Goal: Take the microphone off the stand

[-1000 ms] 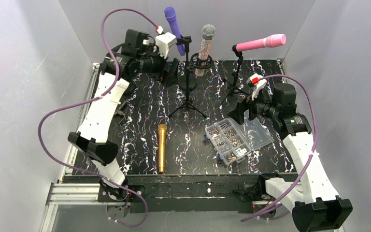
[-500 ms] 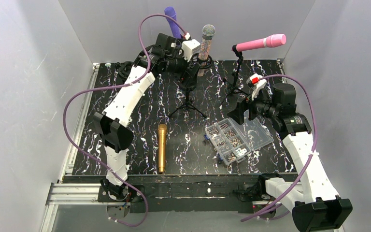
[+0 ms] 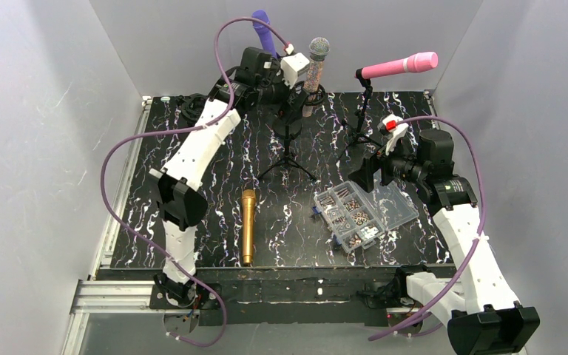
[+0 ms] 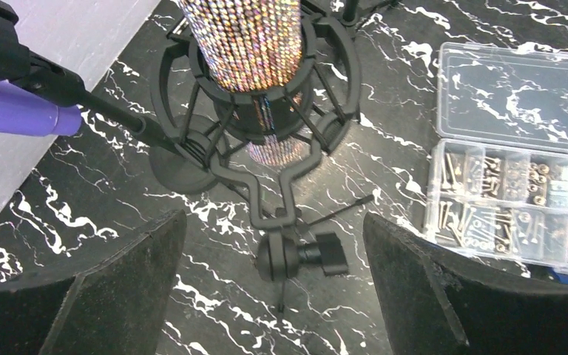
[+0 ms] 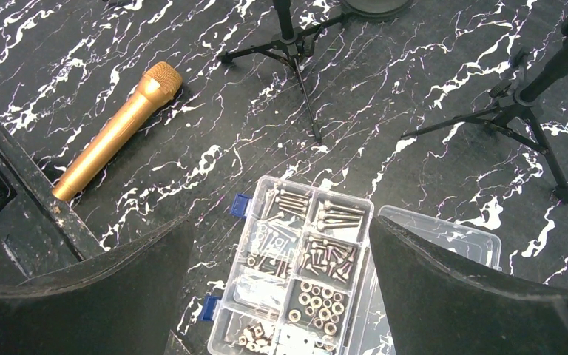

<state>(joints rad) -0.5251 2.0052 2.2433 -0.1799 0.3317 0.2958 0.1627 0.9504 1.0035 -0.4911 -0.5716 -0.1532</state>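
Note:
A sparkly, sequin-covered microphone [image 3: 315,70] stands upright in the black ring mount [image 4: 330,89] of a tripod stand [image 3: 288,151] at the back of the table. My left gripper [image 3: 300,90] is right beside it, open. In the left wrist view the microphone [image 4: 245,41] fills the top, ahead of my left gripper [image 4: 274,288], with only the stand's knob [image 4: 296,255] between the fingers. My right gripper [image 3: 366,174] hangs open over the parts box, holding nothing.
A purple microphone [image 3: 264,31] and a pink microphone [image 3: 399,65] sit in their own stands at the back. A gold microphone [image 3: 248,225] lies on the black marbled table. An open clear parts box [image 3: 355,211] of screws lies at front right. White walls enclose the table.
My left arm has swung from the back left, near the purple microphone, over to the sparkly microphone's mount. The right arm has barely moved.

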